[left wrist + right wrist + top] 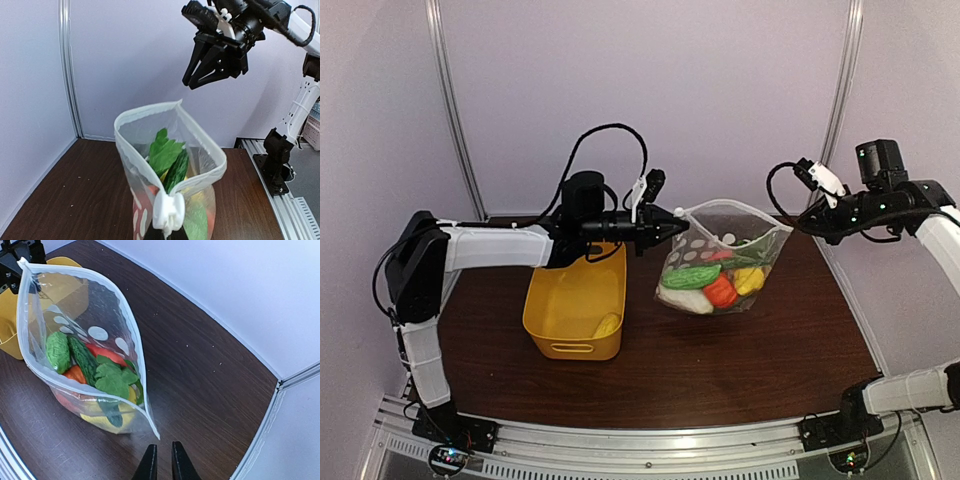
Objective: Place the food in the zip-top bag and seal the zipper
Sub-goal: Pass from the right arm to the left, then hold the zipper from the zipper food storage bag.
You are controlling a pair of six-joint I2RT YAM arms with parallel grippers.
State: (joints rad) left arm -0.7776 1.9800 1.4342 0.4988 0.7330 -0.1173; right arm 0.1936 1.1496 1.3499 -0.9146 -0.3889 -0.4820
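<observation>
the zip-top bag [720,270] hung above the table [750,360] near the middle, just right of the yellow tub [575,305], with its mouth facing up and gaping. the left hand [672,223] was clamped together on the left end of the mouth, right at the end of the zipper [200,132]. that pinch was probably what kept the floppy plastic upright and the opening in shape. the right hand [163,446] hung above and to the right of the bag, clear of it, its fingers only a little apart with nothing between them. it looked placed to come down on the free end of the mouth.

the bag was clear with white dots, and its zipper ran as a pale band round the open rim, not pressed shut anywhere in view. inside lay the cucumber [82,357], a leafy green piece [112,377], the red-orange carrot [720,290] and some yellow and pale pieces, heaped at the bottom. one yellow piece [607,325] lay in the tub's near right corner, so loading seemed nearly done and sealing not begun.
</observation>
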